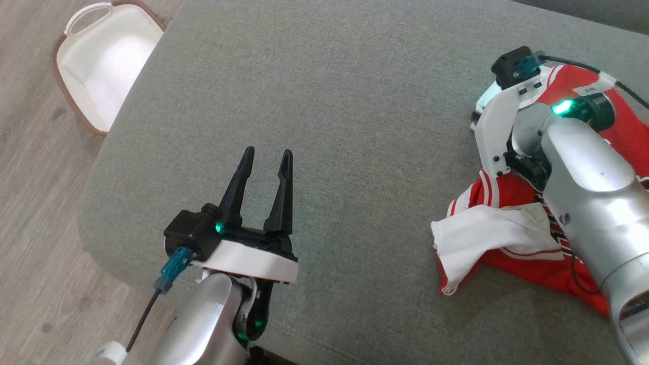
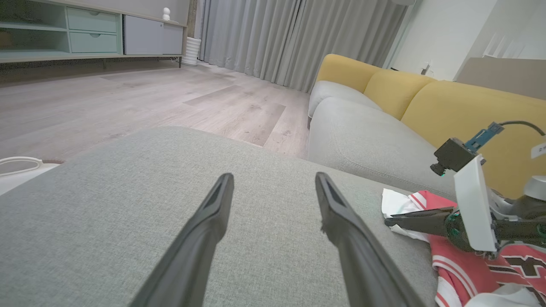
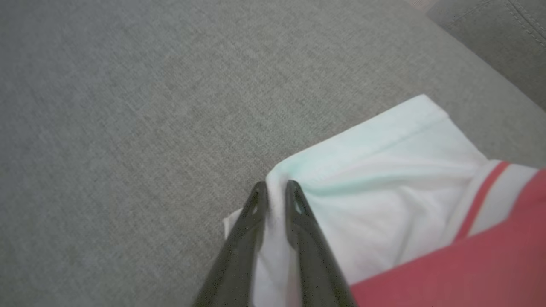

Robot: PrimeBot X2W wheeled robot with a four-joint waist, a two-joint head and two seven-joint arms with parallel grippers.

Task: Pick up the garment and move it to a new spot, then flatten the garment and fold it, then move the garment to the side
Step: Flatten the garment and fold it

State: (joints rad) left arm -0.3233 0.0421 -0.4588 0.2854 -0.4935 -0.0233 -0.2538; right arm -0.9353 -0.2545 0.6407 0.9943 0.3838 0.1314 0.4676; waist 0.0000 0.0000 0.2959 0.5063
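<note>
As it lies crumpled, the garment (image 1: 507, 235) looks red, white, perhaps lettered.

The garment (image 1: 487, 233) is red with white stripes, a white sleeve and what may be black lettering. The seat cushion (image 1: 329, 126) is flecked grey, the basket (image 1: 81, 96) white with a brown woven rim, the sofa back (image 2: 448, 111) yellow, the floor (image 1: 30, 203) pale wood-grain.

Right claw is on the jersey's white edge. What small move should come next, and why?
Probably raise the right claw a little, jaws shut: it pinches a white fold of the red-and-white jersey, which lies crumpled on the grey cushion. The left claw is open, apart from it.
</note>
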